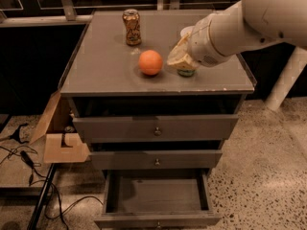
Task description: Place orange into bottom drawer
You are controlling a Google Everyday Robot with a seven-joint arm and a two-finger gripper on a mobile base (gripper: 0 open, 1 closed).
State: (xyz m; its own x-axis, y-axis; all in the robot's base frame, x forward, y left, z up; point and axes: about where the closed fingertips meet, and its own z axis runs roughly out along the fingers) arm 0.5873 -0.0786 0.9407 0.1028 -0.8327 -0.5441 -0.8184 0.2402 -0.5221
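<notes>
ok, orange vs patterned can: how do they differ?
The orange is a plain bright ball; the patterned can is an upright brown-gold cylinder. The orange sits nearer the front edge, the patterned can farther back. The gripper is just right of the orange, farther from the patterned can. Both rest on the cabinet top.
</notes>
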